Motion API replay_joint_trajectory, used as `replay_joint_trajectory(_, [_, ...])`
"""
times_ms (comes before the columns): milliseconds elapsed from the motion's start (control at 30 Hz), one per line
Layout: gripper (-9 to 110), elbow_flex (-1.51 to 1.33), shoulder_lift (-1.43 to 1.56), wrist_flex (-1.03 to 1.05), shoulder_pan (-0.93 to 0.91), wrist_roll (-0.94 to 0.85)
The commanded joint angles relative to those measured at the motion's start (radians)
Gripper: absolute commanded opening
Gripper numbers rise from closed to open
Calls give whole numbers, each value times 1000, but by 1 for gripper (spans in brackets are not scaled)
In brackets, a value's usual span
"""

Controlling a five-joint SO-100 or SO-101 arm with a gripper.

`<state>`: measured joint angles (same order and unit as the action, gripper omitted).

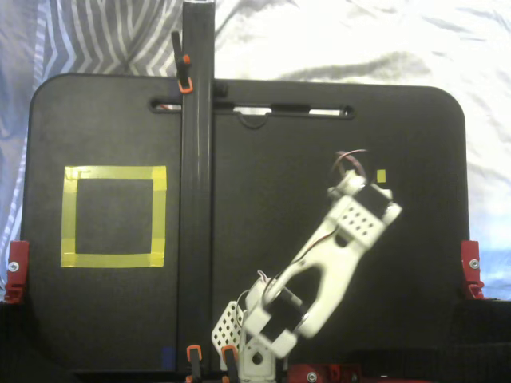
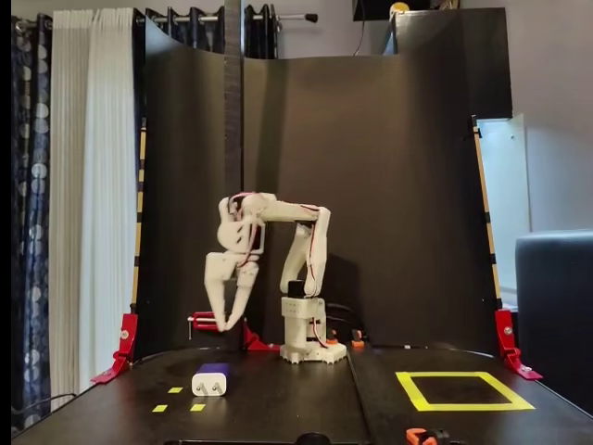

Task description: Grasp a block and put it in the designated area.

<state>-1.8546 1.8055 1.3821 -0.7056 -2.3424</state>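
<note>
A white two-finger gripper (image 2: 225, 324) on a white plastic robot arm (image 1: 335, 247) hangs point-down above and behind a small dark blue boxy block (image 2: 211, 379) with a white front face, clear of it; its tapered fingers (image 2: 215, 289) are shut on nothing. The block rests on the black board (image 2: 278, 408) beside small yellow tape squares (image 2: 175, 390), well apart from the large square outline of yellow tape (image 1: 114, 216), whose inside is bare. No writing is legible.
</note>
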Motion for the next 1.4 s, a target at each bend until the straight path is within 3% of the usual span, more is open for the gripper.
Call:
replay_joint_trajectory(0, [0, 38, -40, -51, -38, -5])
replay_joint_trajectory(333, [0, 43, -170, -201, -127, -14])
replay_joint_trajectory(833, [3, 41, -187, -167, -126, -9])
replay_joint_trajectory(967, [24, 41, -187, -170, -126, -11])
replay_joint_trajectory(1133, [37, 41, -190, -198, -123, -15])
replay_joint_trajectory(1367, [38, 41, -216, -229, -121, -18])
